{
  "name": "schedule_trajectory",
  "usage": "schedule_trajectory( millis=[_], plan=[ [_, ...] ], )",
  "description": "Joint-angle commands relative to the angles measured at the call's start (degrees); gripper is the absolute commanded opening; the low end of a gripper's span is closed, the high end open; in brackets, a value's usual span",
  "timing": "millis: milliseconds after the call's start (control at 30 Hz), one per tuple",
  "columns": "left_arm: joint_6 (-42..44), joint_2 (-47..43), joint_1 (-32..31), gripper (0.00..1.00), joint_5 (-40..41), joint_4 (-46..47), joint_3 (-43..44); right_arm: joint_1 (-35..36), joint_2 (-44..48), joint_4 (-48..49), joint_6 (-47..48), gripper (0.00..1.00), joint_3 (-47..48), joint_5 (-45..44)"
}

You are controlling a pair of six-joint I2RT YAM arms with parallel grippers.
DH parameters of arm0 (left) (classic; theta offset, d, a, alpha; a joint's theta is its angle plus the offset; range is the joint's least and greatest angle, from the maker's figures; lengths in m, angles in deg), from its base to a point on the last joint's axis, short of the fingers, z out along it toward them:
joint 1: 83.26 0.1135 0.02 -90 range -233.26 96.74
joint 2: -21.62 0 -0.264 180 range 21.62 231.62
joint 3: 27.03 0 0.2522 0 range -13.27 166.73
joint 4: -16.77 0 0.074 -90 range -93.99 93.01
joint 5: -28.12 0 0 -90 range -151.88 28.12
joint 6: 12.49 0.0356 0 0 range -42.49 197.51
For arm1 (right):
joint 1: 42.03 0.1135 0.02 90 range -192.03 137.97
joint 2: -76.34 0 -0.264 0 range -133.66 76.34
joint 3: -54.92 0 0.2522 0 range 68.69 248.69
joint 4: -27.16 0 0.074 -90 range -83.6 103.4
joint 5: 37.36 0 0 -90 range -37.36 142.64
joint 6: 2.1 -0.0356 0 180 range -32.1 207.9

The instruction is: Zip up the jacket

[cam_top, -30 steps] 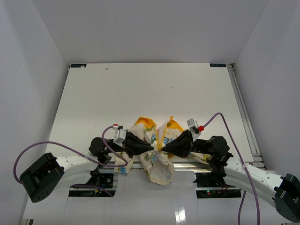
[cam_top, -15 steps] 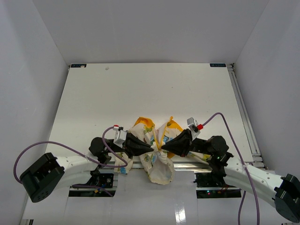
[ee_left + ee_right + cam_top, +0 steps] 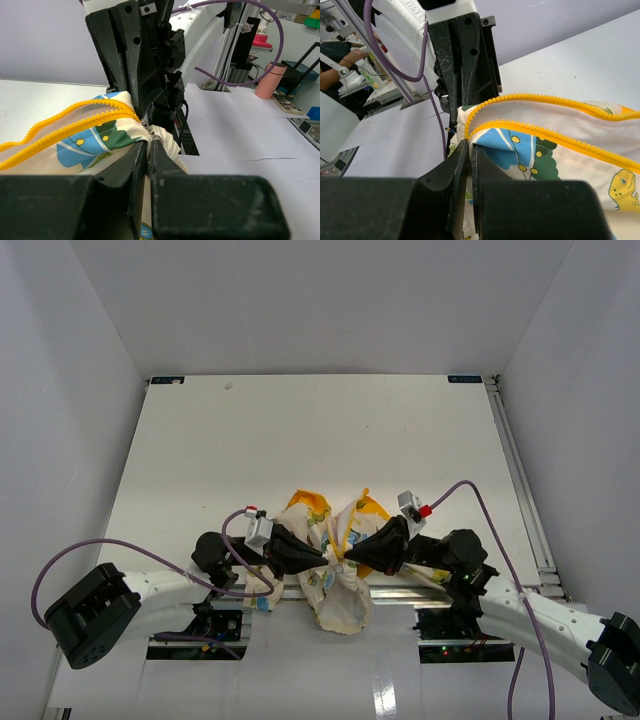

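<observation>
**Left pincer** [image 3: 322, 557]: jaws drawn together on a fold of the jacket [image 3: 342, 608]. The wrist view shows cream cloth nipped at the tips, just under the two rows of yellow zip teeth [image 3: 75, 122]. Judged purpose: to anchor one front edge so the lower end of the zip lies taut and within reach.

**Jacket**: bunched at the near edge of the bench [image 3: 300, 430], directly between the two pincers. The yellow-orange hood lining lies beyond the tips, and a cream lobe lies on their near side. The zip is open. The tooth rows meet close to the grip point and spread apart away from it. The slider cannot be made out with certainty.

**Right pincer** [image 3: 350, 557]: jaws closed on the opposite fold, beside the same tooth rows, tip to tip with the left pincer and almost touching it. Judged purpose: a mirrored hold that brings both zip edges side by side. Task judged early, with no length of zip joined yet.
</observation>
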Motion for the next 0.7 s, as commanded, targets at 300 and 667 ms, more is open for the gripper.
schedule_trajectory(
  millis=[300,667],
  plan=[
    [-3.00,3.12,0.00,0.00,-4.48,27.10,1.38,-0.21,0.57,-2.26,3.06,0.08,4.86,-2.71],
    [-2.41,1.83,-0.03,0.00,-3.46,22.27,1.68,-0.27,0.58,-5.06,4.59,0.08,6.59,-2.69]
  ],
)
